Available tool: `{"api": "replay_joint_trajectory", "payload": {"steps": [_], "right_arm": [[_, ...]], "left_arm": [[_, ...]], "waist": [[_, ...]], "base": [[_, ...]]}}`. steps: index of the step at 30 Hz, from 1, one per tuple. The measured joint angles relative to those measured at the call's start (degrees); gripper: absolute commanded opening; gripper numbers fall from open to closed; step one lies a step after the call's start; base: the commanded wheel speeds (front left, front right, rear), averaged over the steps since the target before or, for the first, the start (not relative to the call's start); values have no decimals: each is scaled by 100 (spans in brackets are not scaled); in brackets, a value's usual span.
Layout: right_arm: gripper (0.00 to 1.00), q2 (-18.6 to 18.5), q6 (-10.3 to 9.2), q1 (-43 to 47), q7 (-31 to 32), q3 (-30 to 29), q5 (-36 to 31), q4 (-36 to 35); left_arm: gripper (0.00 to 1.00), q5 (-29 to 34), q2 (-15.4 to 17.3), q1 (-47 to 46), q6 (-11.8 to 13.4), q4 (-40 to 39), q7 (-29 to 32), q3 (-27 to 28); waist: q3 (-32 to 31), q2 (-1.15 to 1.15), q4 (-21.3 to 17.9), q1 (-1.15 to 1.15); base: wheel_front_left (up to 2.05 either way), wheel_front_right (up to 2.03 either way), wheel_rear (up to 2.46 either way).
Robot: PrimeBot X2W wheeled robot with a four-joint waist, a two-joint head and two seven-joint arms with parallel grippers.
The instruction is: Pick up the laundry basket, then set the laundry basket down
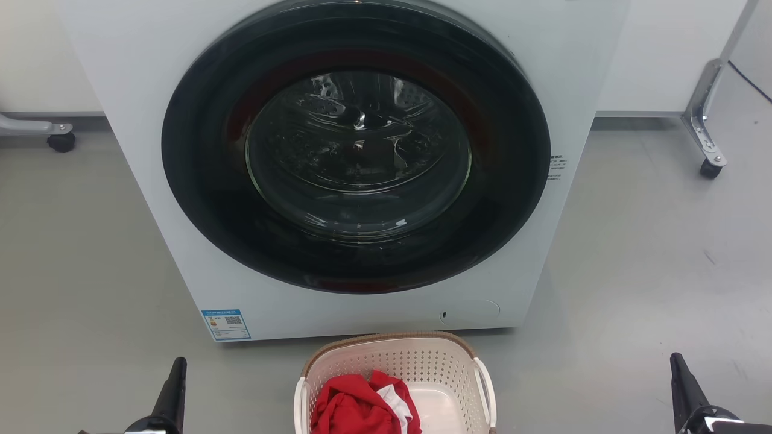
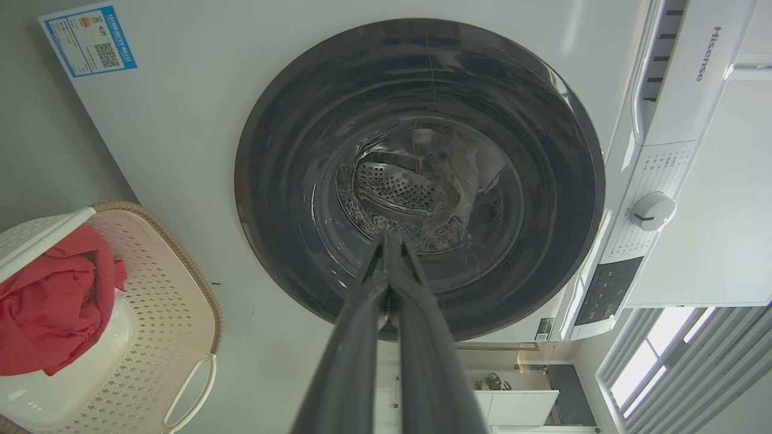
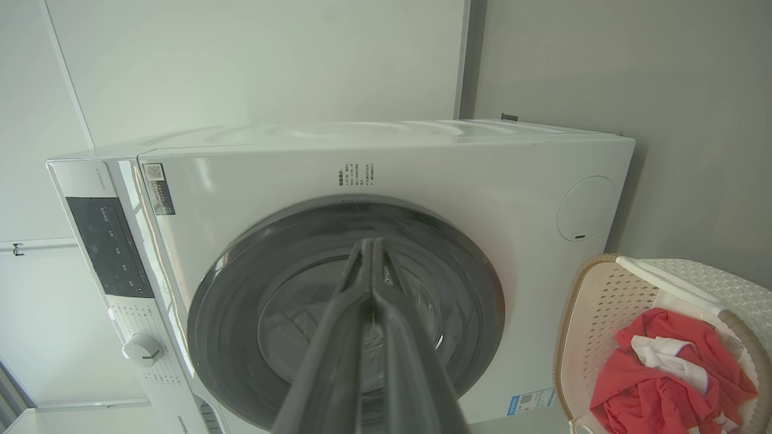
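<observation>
Grey floor (image 1: 633, 271) runs under everything. Over it the left gripper (image 2: 389, 241) has its two fingers (image 2: 356, 337) pressed together at the tips with nothing between them. The right gripper (image 3: 369, 244) is the same, tips meeting and empty. In the head view both sit low at the bottom corners, well apart, fingers pointing toward the washer (image 1: 151, 120). Between them the basket (image 1: 416, 364) stands upright on the floor, mouth up, touched by neither gripper. Its rounded far end faces the washer and sits just before the washer's foot. Its white handles (image 1: 485, 386) lie on its left and right sides, one toward each gripper. Its near end is cut off at the picture's edge, so I cannot tell for sure which way its long axis runs. Red cloth (image 1: 356, 410) with a bit of white lies heaped in its left half. Behind it the washer's round dark door (image 1: 356, 147) is closed, and a blue label (image 1: 225, 324) sits at the front's lower left corner
</observation>
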Motion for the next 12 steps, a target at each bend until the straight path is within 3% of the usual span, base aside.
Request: {"api": "replay_joint_trajectory", "payload": {"steps": [12], "right_arm": [[0,0,1,0,0,0,0,-1]], "left_arm": [[0,0,0,0,0,-1,0,0]], "waist": [[0,0,0,0]], "base": [[0,0,0]]}}
